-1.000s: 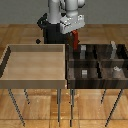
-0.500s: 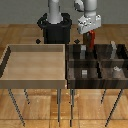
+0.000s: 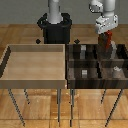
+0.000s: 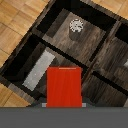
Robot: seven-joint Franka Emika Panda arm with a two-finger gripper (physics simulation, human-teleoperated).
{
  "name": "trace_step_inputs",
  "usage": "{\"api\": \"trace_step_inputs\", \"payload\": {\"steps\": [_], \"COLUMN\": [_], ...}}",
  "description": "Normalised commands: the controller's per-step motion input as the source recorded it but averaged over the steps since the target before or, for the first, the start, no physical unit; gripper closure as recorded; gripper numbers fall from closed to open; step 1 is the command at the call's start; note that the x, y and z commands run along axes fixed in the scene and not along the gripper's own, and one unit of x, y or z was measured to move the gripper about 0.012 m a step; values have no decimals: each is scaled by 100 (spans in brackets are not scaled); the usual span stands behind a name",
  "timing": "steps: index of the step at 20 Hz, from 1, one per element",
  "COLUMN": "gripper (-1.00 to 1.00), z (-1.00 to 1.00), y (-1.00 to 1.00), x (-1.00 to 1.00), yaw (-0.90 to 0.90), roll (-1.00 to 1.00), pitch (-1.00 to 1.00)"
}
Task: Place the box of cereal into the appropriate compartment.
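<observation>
My gripper [image 3: 107,36] is shut on the box of cereal [image 3: 106,41], a small flat red box that hangs down from the fingers. It is held above the dark compartment tray [image 3: 75,76], over its far compartments toward the exterior view's right. In the wrist view the red box [image 4: 64,86] fills the middle, with dark compartments below it. The fingertips show at either side of the box's bottom edge.
A light wooden bin [image 3: 35,80] stands on the exterior view's left, beside the tray. A grey block [image 3: 84,73] and a small grey can [image 3: 116,70] lie in the near compartments; the wrist view shows a grey block [image 4: 39,69] and a can [image 4: 76,26]. The robot base [image 3: 54,27] is behind.
The gripper has carried the red box toward the exterior view's right, from above the tray's edge by the bin to above the far compartments on that side.
</observation>
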Motion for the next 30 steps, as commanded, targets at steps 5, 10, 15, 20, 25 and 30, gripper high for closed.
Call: {"api": "trace_step_inputs", "payload": {"steps": [5, 10, 15, 20, 25, 30], "gripper": [100, 100, 100, 100, 100, 100], "z": [0, 0, -80, -100, -100, 0], "y": [100, 0, 0, 0, 0, 0], "x": [-5, -60, 0, 0, 0, 80], "yaw": [0, 0, 0, 0, 0, 0], "roll": [0, 0, 0, 0, 0, 0], "pitch": [0, 0, 0, 0, 0, 0]}}
